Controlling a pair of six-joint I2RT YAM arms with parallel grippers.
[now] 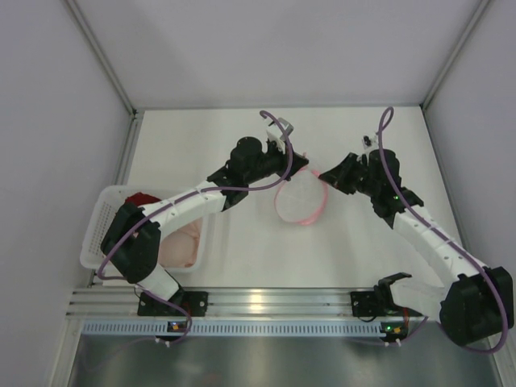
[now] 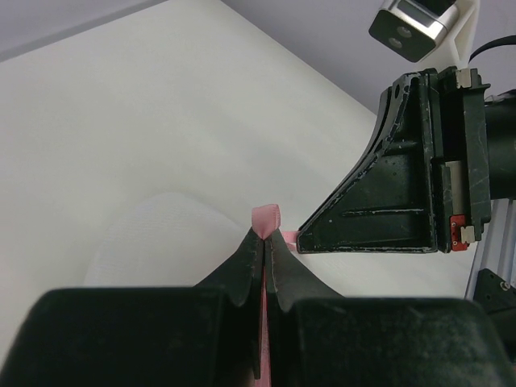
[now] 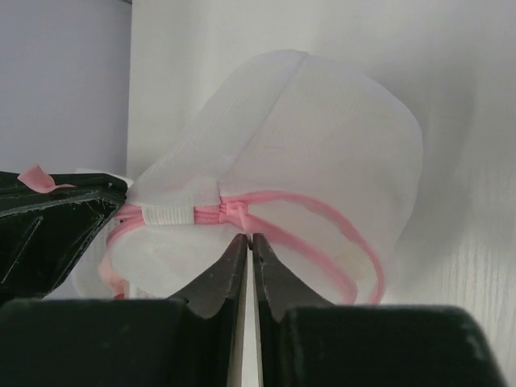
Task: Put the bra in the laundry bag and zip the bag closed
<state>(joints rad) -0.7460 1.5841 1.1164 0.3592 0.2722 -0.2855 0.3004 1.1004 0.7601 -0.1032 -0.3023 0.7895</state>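
The laundry bag [image 1: 300, 201], white mesh with a pink zip rim, hangs over mid-table between my grippers. My left gripper [image 1: 296, 166] is shut on the bag's pink ribbon tab [image 2: 266, 216]. My right gripper [image 1: 324, 175] is shut at the zip slider [image 3: 236, 211], its tips [image 3: 249, 239] pinching the pull. In the right wrist view the two pink rims run joined left of the slider and gape apart to its right. The bag [image 3: 314, 137] looks domed; I cannot tell what is inside. A pale pink bra [image 1: 182, 244] lies in the basket.
A white perforated plastic basket [image 1: 103, 219] stands at the near left, with a dark red bra [image 1: 143, 197] in its far end. White walls close in the table at the back and sides. The right gripper's black body [image 2: 395, 185] shows close in the left wrist view.
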